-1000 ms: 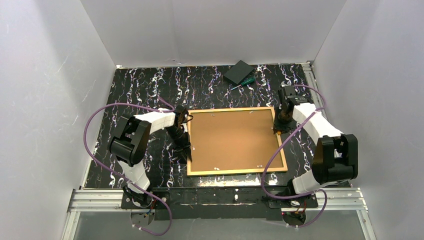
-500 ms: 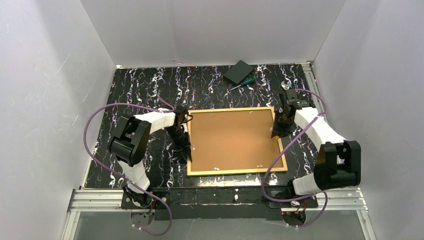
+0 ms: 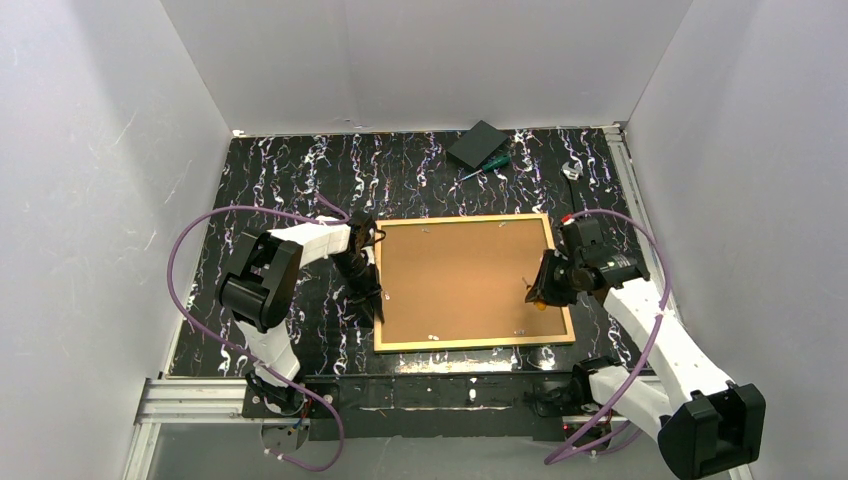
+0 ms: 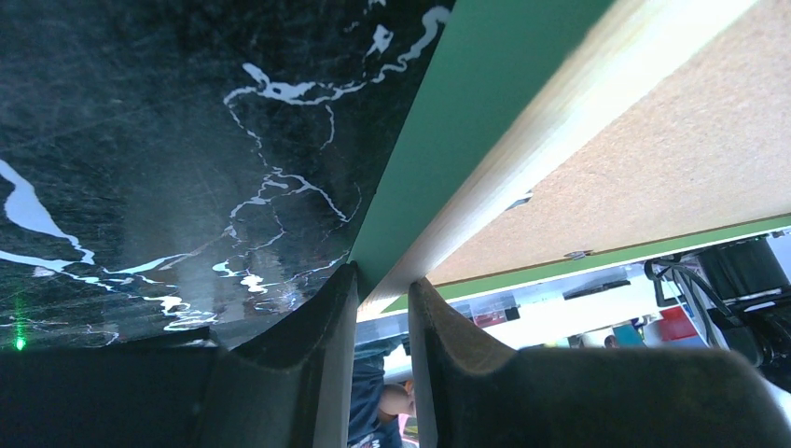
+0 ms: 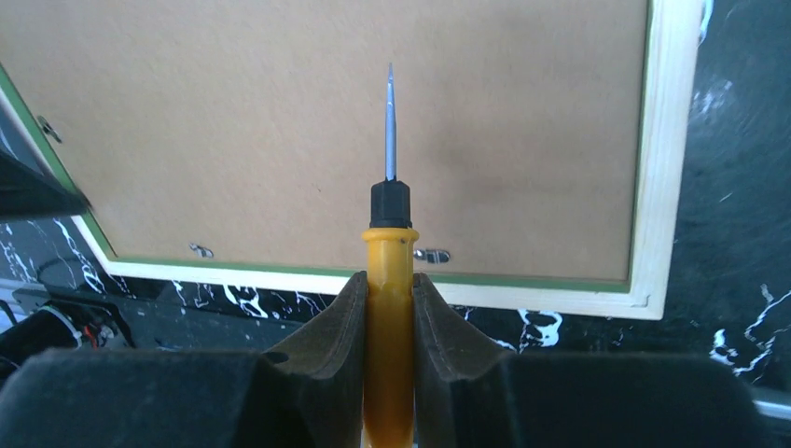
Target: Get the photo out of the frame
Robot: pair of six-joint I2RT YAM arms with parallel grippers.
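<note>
The thin green picture frame (image 3: 470, 343) lies face down on the black bench with white streaks (image 3: 280, 170). Its long sides run from left to right. The plain brown backing board (image 3: 460, 280) faces up, so the photo cannot be seen. I think it is under the board, inside the frame.

The left tool (image 4: 382, 280) is nearly closed and pinches the left side of the frame between its two fingers. The right tool (image 5: 389, 285) is squeezed tight on a yellow-handled screwdriver (image 5: 389, 247). The thin steel tip points out over the right part of the board. I cannot tell if the tip touches the board.

A small metal clip (image 5: 431, 255) sits on the near long side of the frame, just beside the yellow handle and well back from the tip. The right arm is the nearer one to it. I think the tip has to come back toward this clip to turn it off the board.
</note>
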